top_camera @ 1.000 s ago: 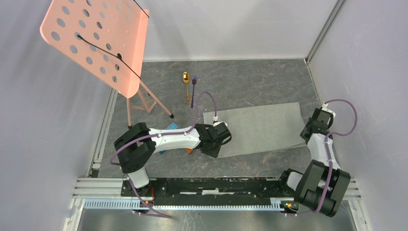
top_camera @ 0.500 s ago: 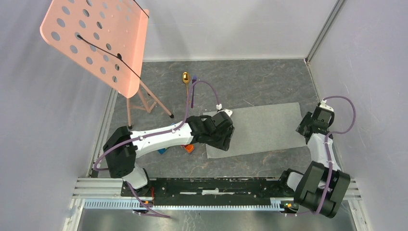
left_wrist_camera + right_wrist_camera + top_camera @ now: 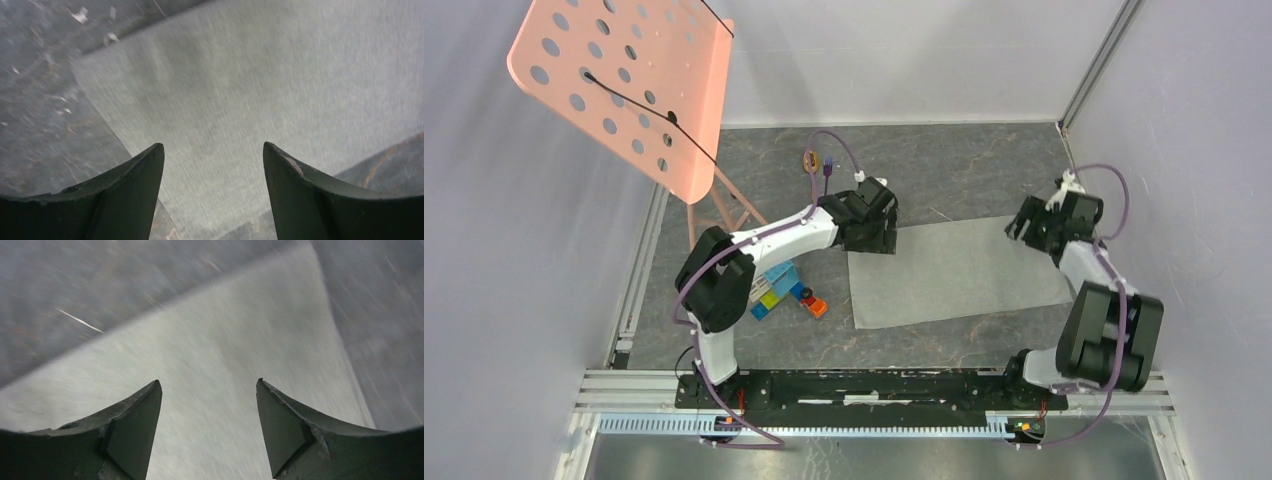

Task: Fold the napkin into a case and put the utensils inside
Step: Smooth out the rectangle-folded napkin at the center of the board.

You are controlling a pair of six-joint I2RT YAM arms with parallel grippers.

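The grey-green napkin (image 3: 954,272) lies flat and unfolded on the dark table; it also fills the left wrist view (image 3: 240,90) and the right wrist view (image 3: 210,360). My left gripper (image 3: 876,238) is open and empty above the napkin's far left corner. My right gripper (image 3: 1024,226) is open and empty above the napkin's far right corner. The gold spoon (image 3: 809,162) and the purple fork (image 3: 827,168) lie side by side at the back, partly hidden by the left arm and its cable.
A pink perforated stand (image 3: 629,85) on a tripod stands at the back left. Colourful toy blocks (image 3: 784,290) lie left of the napkin. Walls close the table at the back and right.
My left gripper has moved from the napkin's near left edge to its far left corner. My right gripper has moved from the right edge towards the far right corner. The toy blocks are uncovered.
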